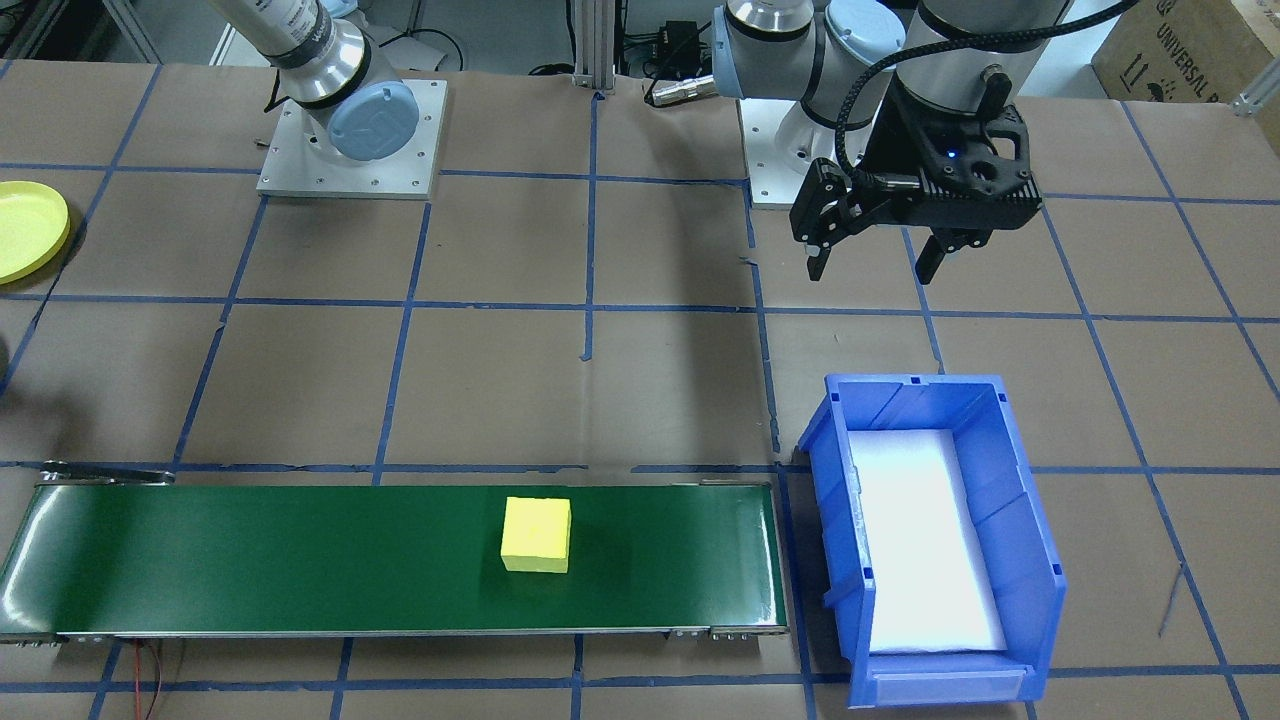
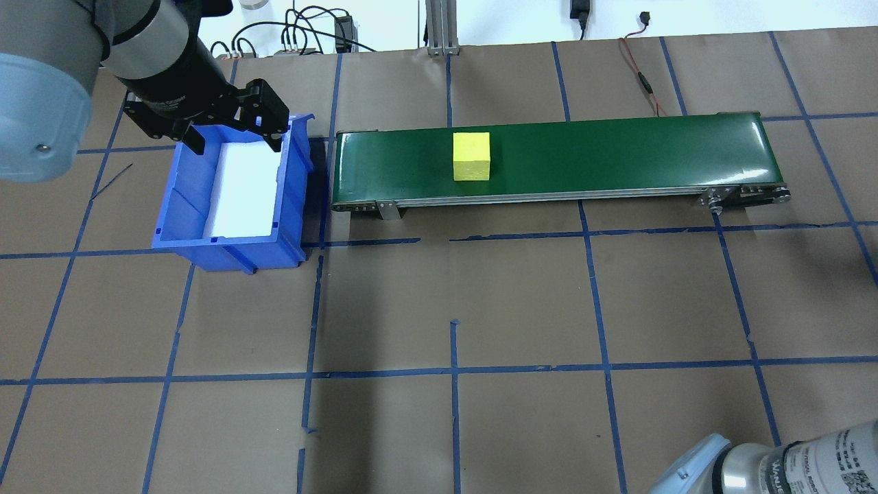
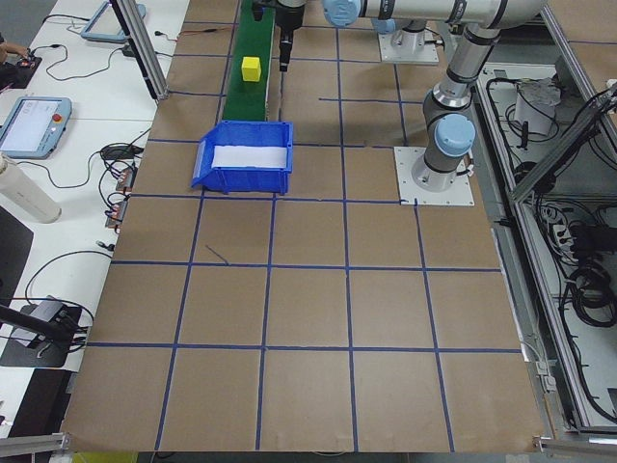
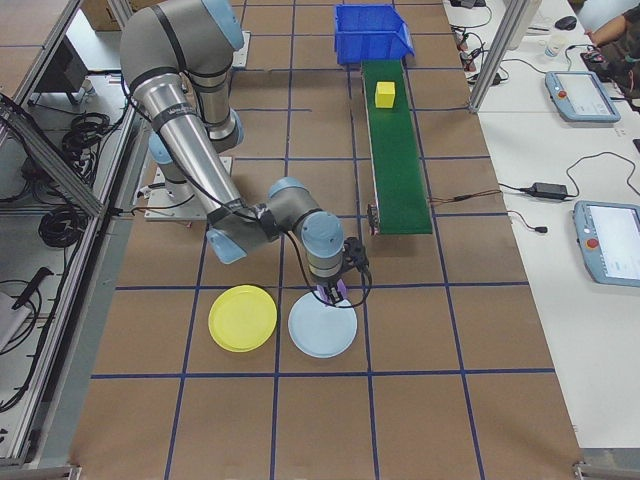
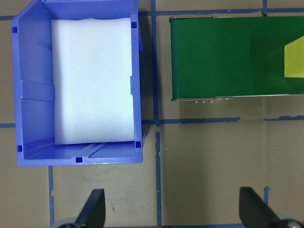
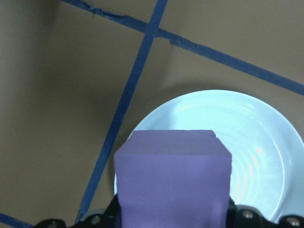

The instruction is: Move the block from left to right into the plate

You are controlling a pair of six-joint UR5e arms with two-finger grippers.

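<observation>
Your right arm is folded low over the table near its own end, wrist pointing down, and the right gripper (image 4: 335, 290) is clamped on a purple block (image 6: 173, 178), holding it just above the rim of a pale blue plate (image 4: 322, 327); in the right wrist view the block fills the lower centre with that plate directly beneath and beyond it. The yellow plate (image 4: 242, 318) sits just beside the pale blue one, on the side nearer the robot's base, so the block hangs over the neighbouring dish and not over the yellow one. Your left arm reaches out with its wrist turned downward, and the left gripper (image 1: 878, 260) hovers with its fingers spread wide and nothing between them, just on the robot's side of the blue bin (image 2: 170, 209), which has a white foam pad lying in it. A yellow block (image 2: 471, 156) rests on the green conveyor belt (image 2: 617, 154), well apart from both grippers.
</observation>
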